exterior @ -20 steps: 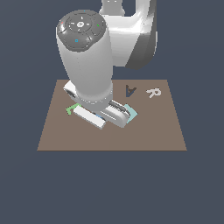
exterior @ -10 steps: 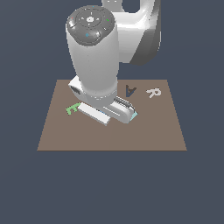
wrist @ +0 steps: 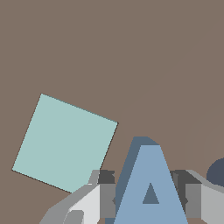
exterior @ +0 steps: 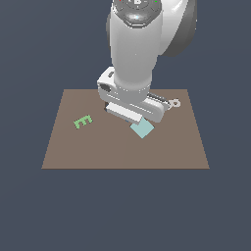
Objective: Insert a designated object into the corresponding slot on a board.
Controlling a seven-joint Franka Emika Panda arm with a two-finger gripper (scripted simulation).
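The blue letter "A" [wrist: 151, 175] stands between my two fingers [wrist: 103, 197] in the wrist view, and my gripper [wrist: 148, 200] is shut on it. It hangs over the brown board [exterior: 68, 147]. In the exterior view my hand [exterior: 128, 105] hovers over the board's far middle and hides both the letter and the slot. A dark rounded cutout [wrist: 217, 173] shows at the wrist view's edge, beside one finger.
A light teal diamond [exterior: 142, 129] [wrist: 65, 142] lies on the board just in front of my hand. A green "E" [exterior: 82, 121] lies toward the exterior view's left. Part of a pale "R [exterior: 175, 103]" peeks out on the exterior view's right.
My hand has moved toward the exterior view's right and the board's far side, uncovering the green "E" and most of the teal diamond, and now covers the A-shaped cutout.
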